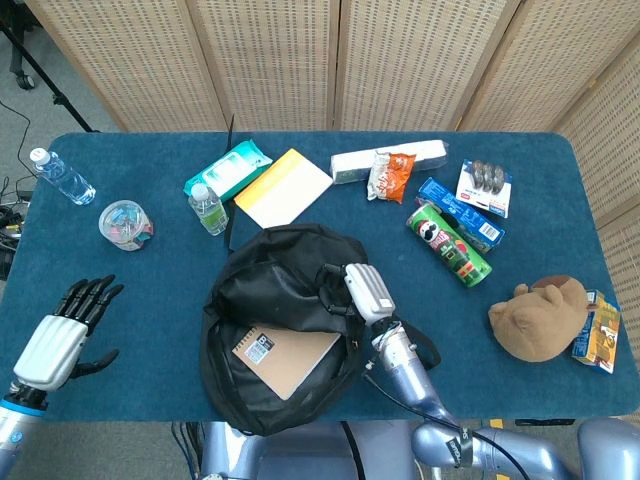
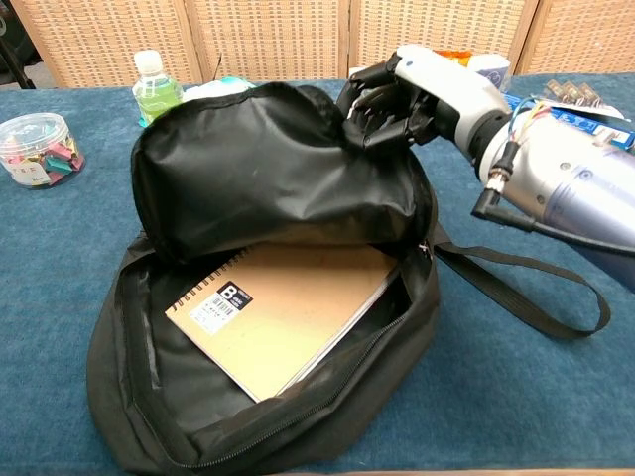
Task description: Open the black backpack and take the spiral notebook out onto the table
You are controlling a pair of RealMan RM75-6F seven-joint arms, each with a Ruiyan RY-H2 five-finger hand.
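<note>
- Head view shows the black backpack (image 1: 285, 340) near the bench's (image 1: 140, 290) front edge, about midway along it, its lower rim almost at that edge.
- Bare blue cloth lies to the left of the pack, between it and the left hand (image 1: 62, 335), and more to the right, reaching toward the brown plush toy (image 1: 538, 317).
- Behind the pack, things crowd close: a small green bottle (image 1: 207, 209), a teal wipes pack (image 1: 227, 168) and a yellow folder (image 1: 283, 187), the folder just beside the pack's far rim.
- A Pringles can (image 1: 448, 243) lies on its side to the right, apart from the pack; the pack's strap (image 1: 405, 340) trails toward that side.
- Right hand (image 2: 422, 94) grips the pack's front flap (image 2: 258, 169) with curled fingers, holding it raised and folded back.
- Left hand moves above the bench's left front corner, fingers spread, holding nothing.
- Inside the opened pack lies the spiral notebook (image 2: 278, 312), flat, brown cover up, its long axis slanting from near left to far right, coil binding along the far-left edge, label at its left corner.
</note>
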